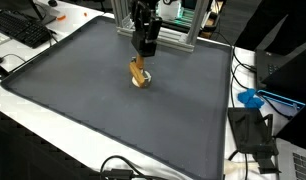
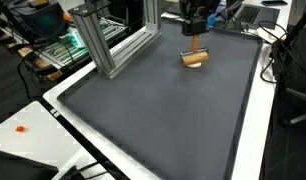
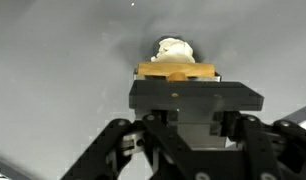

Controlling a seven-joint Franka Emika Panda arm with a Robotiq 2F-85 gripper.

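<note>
A tan wooden roller rests on a cream lump of dough on the dark grey mat [image 1: 113,110] [image 2: 163,110] near its far edge. It has a wider rolling part and a narrow upright part. My gripper [image 1: 142,57] [image 2: 196,40] comes straight down onto it, and its black fingers are shut on the upright part in both exterior views. In the wrist view the gripper [image 3: 183,90] hides most of the roller. Only a yellow-brown wooden edge [image 3: 178,71] and a cream rounded bit [image 3: 174,47] of dough show past the fingers, against the grey mat.
An aluminium frame [image 1: 178,35] [image 2: 113,45] stands just behind the gripper at the mat's edge. Around the mat on the white table lie a keyboard [image 1: 23,30], a blue object [image 1: 255,98], a black box with cables [image 1: 253,130] and a small orange item [image 2: 21,128].
</note>
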